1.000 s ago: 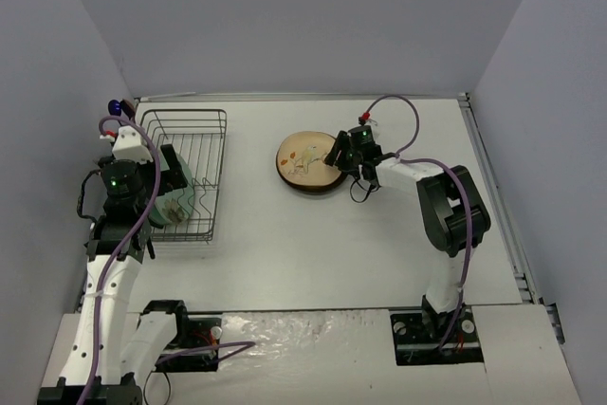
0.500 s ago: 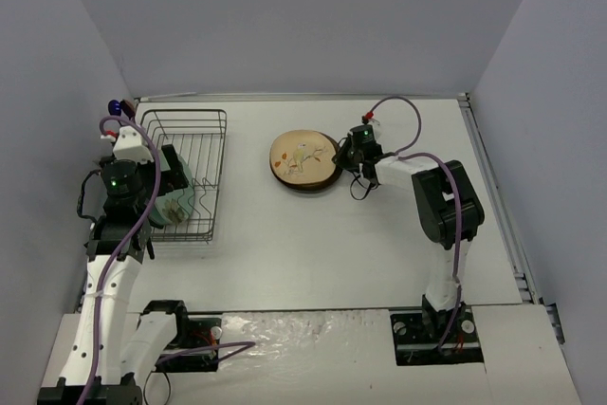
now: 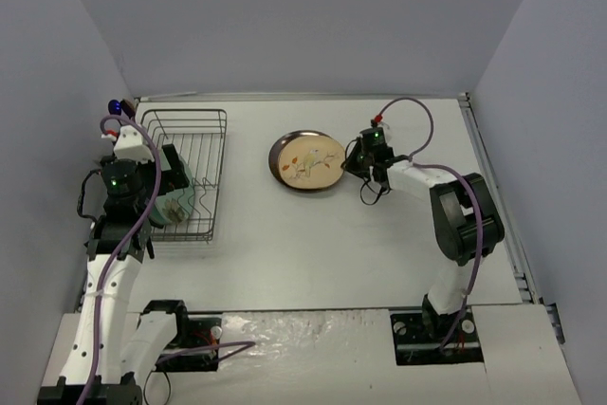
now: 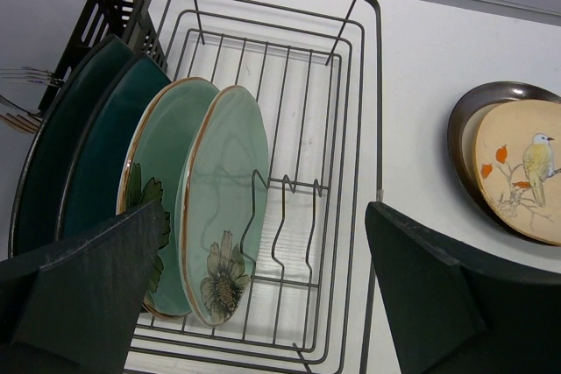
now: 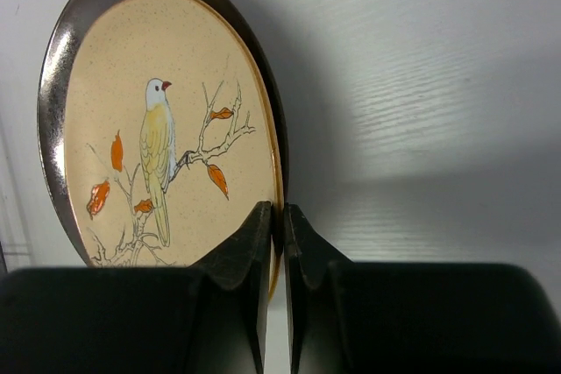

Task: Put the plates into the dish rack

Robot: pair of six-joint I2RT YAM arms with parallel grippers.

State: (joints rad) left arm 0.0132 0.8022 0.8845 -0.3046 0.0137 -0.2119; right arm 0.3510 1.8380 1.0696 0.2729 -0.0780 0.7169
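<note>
Now the right gripper [image 3: 358, 164] is closed on the right rim of the cream plate [image 3: 305, 160] lying on a brown one, at the middle of the top view; the dish rack [image 3: 190, 130] lies well apart to its left, under the open left gripper [image 4: 263, 212].

No writing, label, brand mark or number can be read in any view; the cream plate [image 5: 175, 59] carries only a painted bird on a twig with orange leaves; the pale green plates [image 4: 223, 190] standing in the dish rack [image 4: 379, 111] carry only a flower motif; none of it is lettering.
</note>
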